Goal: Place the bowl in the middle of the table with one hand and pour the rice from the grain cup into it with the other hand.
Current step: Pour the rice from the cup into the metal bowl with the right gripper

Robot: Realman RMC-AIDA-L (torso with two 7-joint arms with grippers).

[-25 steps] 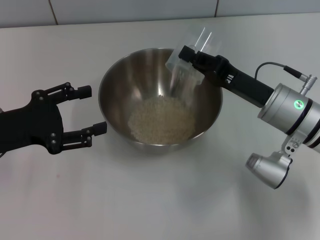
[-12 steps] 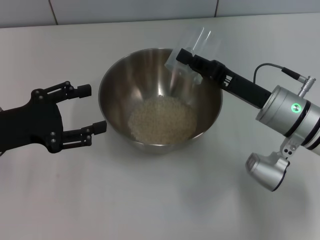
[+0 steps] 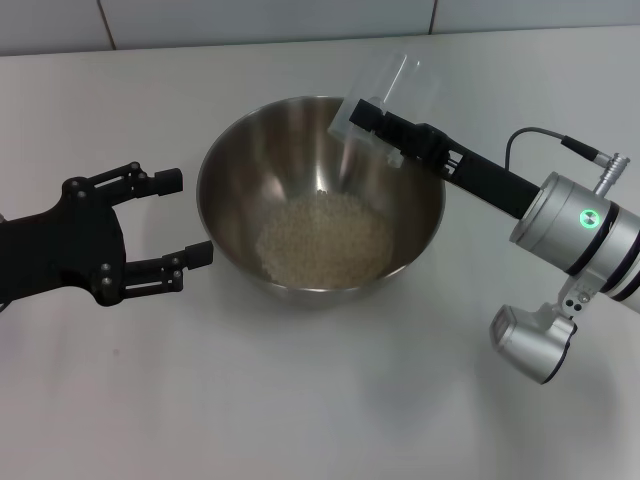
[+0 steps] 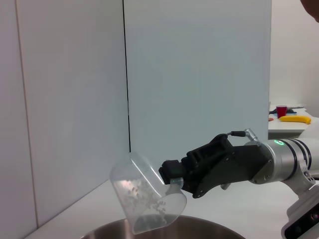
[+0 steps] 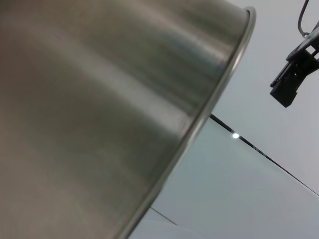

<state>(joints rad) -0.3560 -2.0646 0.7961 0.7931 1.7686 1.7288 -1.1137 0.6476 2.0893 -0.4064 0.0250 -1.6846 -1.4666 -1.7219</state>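
The steel bowl (image 3: 240,170) stands mid-table on the white table (image 3: 320,400), with a pale heap of rice (image 3: 325,238) in its bottom. My right gripper (image 3: 362,117) is shut on the clear grain cup (image 3: 388,88), which it holds tipped mouth-down over the bowl's far right rim. The left wrist view shows the grain cup (image 4: 144,199) with only a few grains clinging inside, the right gripper (image 4: 172,175) on its wall and the bowl's rim (image 4: 199,228) below. My left gripper (image 3: 186,218) stands open just left of the bowl, not touching it. The bowl's wall (image 5: 99,99) fills the left part of the right wrist view.
The right arm's silver wrist (image 3: 590,235) and its camera housing (image 3: 535,342) hang over the table's right side. White wall panels (image 4: 194,74) stand behind the table. Far off, a banana (image 4: 295,119) and a red cup (image 4: 281,110) lie on another surface.
The stream of rice falling from the grain cup has stopped. The right gripper and cup have stayed nearly still. The left gripper has stayed still.
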